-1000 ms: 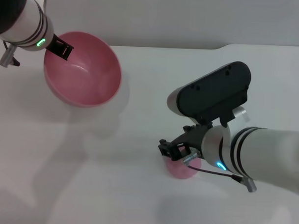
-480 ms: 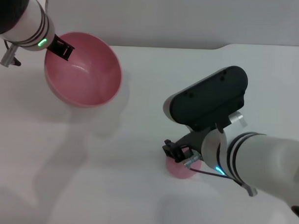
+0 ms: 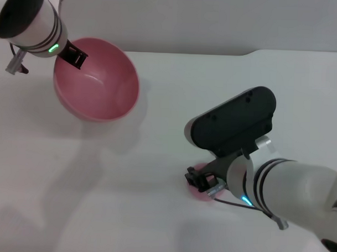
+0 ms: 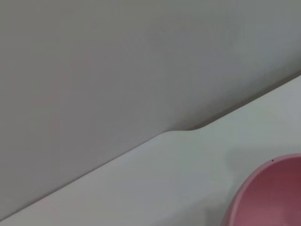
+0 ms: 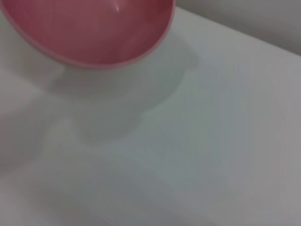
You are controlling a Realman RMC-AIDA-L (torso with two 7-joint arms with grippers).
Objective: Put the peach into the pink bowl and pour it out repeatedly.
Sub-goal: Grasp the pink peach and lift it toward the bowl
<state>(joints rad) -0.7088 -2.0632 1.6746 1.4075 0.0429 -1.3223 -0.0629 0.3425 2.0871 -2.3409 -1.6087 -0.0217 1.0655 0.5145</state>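
The pink bowl (image 3: 98, 87) is at the far left of the white table, empty and tilted, with a shadow beneath it. My left gripper (image 3: 74, 56) is shut on its far-left rim. The bowl's edge shows in the left wrist view (image 4: 270, 197) and its inside in the right wrist view (image 5: 89, 28). The peach (image 3: 201, 194) lies on the table at front centre-right, mostly hidden under my right gripper (image 3: 202, 182), which sits low right over it. Only a pink sliver of the peach shows.
The white table (image 3: 156, 159) has a far edge with a step near the back right (image 3: 254, 51). A grey wall lies behind it. Nothing else stands on the table.
My right gripper has come down lower over the peach, hiding more of it. My left arm and the bowl have shifted slightly to the right.
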